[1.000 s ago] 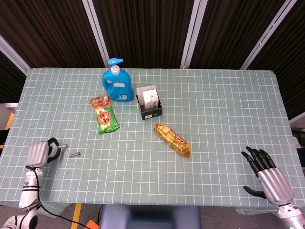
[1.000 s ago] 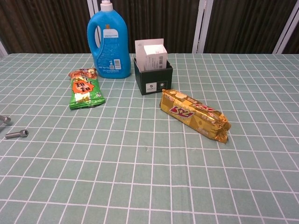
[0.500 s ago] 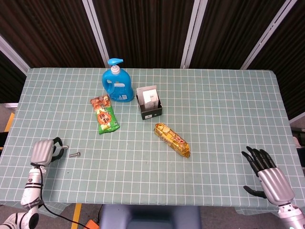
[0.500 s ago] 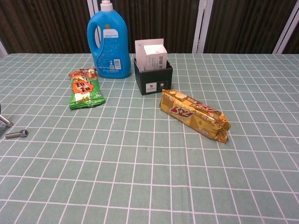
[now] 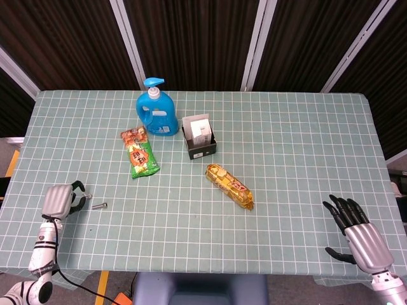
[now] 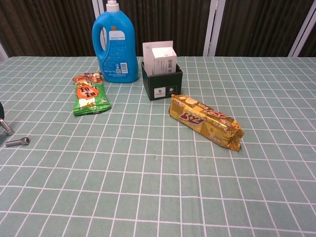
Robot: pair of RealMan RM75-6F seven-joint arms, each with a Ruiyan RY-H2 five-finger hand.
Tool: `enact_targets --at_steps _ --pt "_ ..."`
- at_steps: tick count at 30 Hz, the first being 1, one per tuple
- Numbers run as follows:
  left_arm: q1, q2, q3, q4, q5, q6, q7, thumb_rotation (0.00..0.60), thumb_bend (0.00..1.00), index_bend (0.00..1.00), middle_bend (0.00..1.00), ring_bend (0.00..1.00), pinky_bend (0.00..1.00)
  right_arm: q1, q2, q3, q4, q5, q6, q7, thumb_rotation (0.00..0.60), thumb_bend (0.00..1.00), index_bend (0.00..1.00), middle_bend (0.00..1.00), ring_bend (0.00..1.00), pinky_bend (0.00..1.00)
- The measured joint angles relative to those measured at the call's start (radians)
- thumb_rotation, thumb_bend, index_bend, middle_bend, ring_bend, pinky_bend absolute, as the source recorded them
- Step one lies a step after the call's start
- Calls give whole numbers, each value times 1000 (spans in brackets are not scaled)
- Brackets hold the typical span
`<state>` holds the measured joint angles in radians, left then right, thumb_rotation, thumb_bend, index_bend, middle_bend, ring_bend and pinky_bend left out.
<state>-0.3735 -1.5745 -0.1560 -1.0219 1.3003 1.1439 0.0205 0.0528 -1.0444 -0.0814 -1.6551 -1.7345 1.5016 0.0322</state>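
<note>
My left hand (image 5: 59, 202) sits at the table's near left corner, fingers curled around a small metal bolt (image 5: 86, 194). In the chest view a dark fingertip and that bolt (image 6: 6, 127) show at the left edge, the bolt tilted. A second bolt (image 5: 98, 205) lies loose on the checked tablecloth just right of the hand, also seen as the lying bolt (image 6: 18, 141). My right hand (image 5: 353, 229) hovers at the near right corner with its dark fingers spread and nothing in it; it is not in the chest view.
A blue detergent bottle (image 5: 155, 109) stands at the back. A green snack pack (image 5: 140, 152) lies in front of it. A black box with white cards (image 5: 200, 138) is to its right. A gold biscuit pack (image 5: 229, 186) lies mid-table (image 5: 286, 159).
My left hand has shifted slightly right, and the bolt it holds has turned from nearly level to a steeper tilt. The right hand and the loose bolt have not moved.
</note>
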Motion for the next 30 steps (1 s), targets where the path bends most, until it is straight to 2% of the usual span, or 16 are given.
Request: enact_targets --at_steps 7,13,19,24,30 --pt "16 14 6 -28 19 52 -17 600 374 401 1000 1000 1000 -1 1 0 0 -1 3 1 600 149 0 0 0 0" --pt "66 37 18 -105 61 176 -74 600 372 418 1000 1000 1000 -1 0 -1 0 -3 1 2 600 149 0 0 0 0" --pt "134 40 66 -187 128 276 -129 600 368 420 1000 1000 1000 0 1 -6 0 -14 1 7 600 149 0 0 0 0" --pt "161 -14 75 -156 111 294 -109 600 369 409 1000 1000 1000 0 5 -8 0 -18 5 16 600 149 0 0 0 0" --pt "161 -82 66 -46 80 258 -102 600 369 406 1000 1000 1000 -2 10 -11 0 -25 12 24 600 149 0 0 0 0"
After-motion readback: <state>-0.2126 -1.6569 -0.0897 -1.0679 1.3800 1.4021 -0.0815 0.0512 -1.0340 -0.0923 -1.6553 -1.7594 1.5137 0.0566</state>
